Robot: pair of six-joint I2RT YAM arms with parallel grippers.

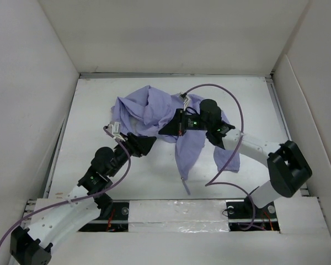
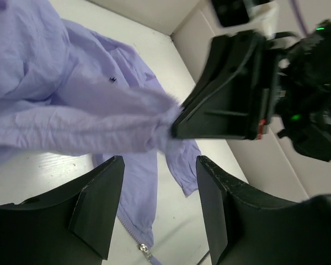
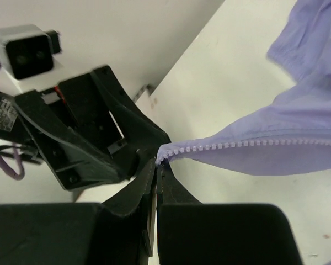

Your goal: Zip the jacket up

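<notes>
Zipper edge held
Right fingers (image 3: 139,192) are clamped at their tips on zipper teeth (image 3: 220,146) of the jacket (image 1: 149,107); left fingers (image 2: 96,201) are apart, cloth just beyond. Edge should be held taut.

Thin, soft cloth in the jacket (image 1: 154,110), matt lavender, finely creased and crumpled. Along its edge, small zipper teeth (image 3: 226,145), pale and plastic-looking; lower down, a silvery, metal-like pull (image 2: 145,249). Hard black plastic on the left gripper (image 2: 160,161) and the right gripper (image 3: 157,164), matt with a faint grainy texture. Smooth white table (image 1: 99,165), slightly sheeny, scuffed in spots. Flat matt white walls (image 1: 171,38). Smooth purple sheath, rubbery-looking, on the cable (image 1: 212,85). Crinkled, shiny foil-like strip (image 1: 176,225) at the near edge.
</notes>
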